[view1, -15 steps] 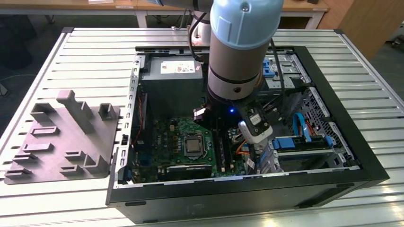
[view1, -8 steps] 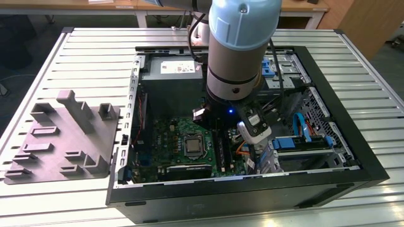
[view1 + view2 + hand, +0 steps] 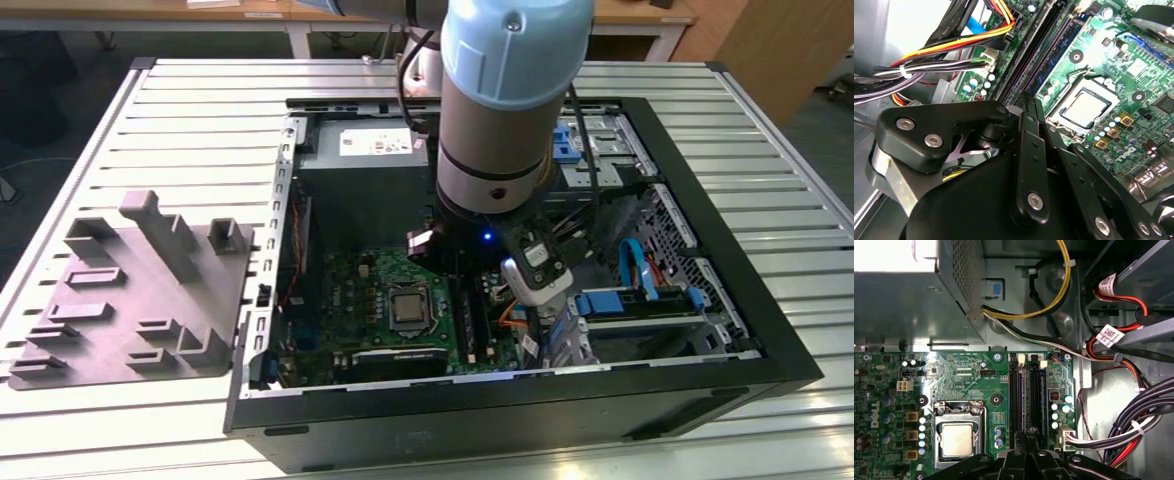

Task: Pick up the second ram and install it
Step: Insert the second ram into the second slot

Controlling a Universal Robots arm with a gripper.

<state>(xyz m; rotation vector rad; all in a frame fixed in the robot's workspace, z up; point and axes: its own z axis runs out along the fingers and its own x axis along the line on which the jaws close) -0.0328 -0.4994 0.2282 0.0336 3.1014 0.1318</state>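
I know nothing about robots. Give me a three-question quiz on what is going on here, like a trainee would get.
1. True or false: the computer case lies open, its circuit board showing.
2. The gripper hangs above: A) the memory slots; B) a keyboard; C) a bare floor.
3. Fill in: the grey holder sits on the table, to the exterior view's ____ of the case.

Key: 1 true; 2 A; 3 left.

Ribbed bare-metal table [image 3: 160,120], matt grey plastic fixture [image 3: 134,290] at left, glossy green motherboard [image 3: 974,380], matt black gripper [image 3: 1029,107] links, shiny processor lid [image 3: 957,440]
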